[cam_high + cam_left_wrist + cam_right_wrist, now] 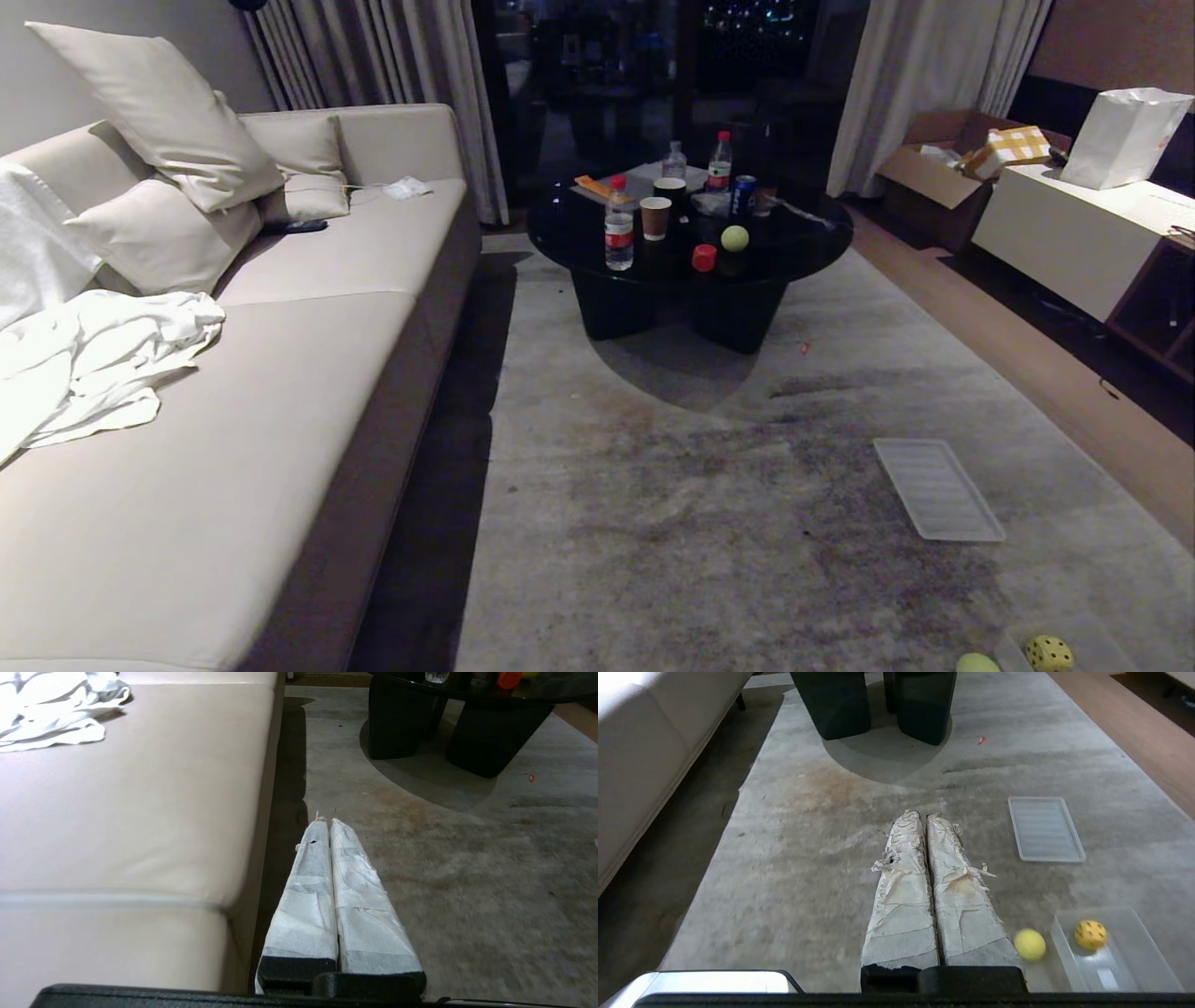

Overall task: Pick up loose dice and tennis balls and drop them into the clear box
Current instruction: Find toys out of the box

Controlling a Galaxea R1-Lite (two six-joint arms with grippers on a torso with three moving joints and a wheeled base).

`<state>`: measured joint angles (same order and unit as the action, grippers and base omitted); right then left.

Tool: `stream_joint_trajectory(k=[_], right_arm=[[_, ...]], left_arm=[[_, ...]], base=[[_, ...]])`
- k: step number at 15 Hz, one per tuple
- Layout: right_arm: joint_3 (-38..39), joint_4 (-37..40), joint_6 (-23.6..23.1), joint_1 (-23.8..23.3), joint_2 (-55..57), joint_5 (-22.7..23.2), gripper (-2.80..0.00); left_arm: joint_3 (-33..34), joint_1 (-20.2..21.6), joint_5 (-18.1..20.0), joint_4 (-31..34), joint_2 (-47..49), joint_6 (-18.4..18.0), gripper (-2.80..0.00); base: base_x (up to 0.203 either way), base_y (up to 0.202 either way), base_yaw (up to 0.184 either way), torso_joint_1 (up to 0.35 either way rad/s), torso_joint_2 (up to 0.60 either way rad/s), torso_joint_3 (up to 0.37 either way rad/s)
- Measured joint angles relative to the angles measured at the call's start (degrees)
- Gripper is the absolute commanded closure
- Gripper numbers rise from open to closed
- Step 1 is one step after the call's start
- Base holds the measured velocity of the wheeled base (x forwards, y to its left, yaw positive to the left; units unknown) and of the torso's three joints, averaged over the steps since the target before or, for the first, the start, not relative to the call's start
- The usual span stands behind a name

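The clear box (1094, 637) (1134, 956) sits on the rug at the near right with a yellow die (1049, 653) (1090, 934) inside it. One tennis ball (977, 664) (1029, 944) lies on the rug just left of the box. On the black coffee table, a second tennis ball (735, 238) rests beside a red die (704, 258). My right gripper (923, 814) hangs shut and empty over the rug, left of the ball and box. My left gripper (325, 820) is shut and empty beside the sofa's edge. Neither arm shows in the head view.
A flat ribbed translucent panel (936, 488) (1045, 828) lies on the rug beyond the box. The round coffee table (560, 233) carries bottles and cups. A long beige sofa (280, 420) runs along the left. A white cabinet (1074, 233) and a cardboard box stand at the right.
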<state>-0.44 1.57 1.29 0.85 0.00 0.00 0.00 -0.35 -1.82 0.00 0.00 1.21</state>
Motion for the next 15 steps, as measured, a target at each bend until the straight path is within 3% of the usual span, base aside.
stream_joint_trajectory(k=[7,13,15], right_arm=[[0.0,0.0,0.1,0.0,0.0,-0.1,0.0],[-0.1,0.0,0.1,0.0,0.0,-0.1,0.0],[-0.1,0.0,0.1,0.0,0.0,-0.1,0.0]], left_arm=[[0.0,0.0,0.2,0.1,0.0,-0.5,0.0],[0.0,0.0,0.3,0.1,0.0,-0.5,0.0],[0.0,0.0,0.3,0.1,0.0,-0.5,0.0]], base=[[0.178,0.0,0.0,0.003,0.0,0.002],[0.011,0.0,0.0,0.001,0.0,0.0],[-0.001,0.007,-0.128,0.005,0.0,0.002]])
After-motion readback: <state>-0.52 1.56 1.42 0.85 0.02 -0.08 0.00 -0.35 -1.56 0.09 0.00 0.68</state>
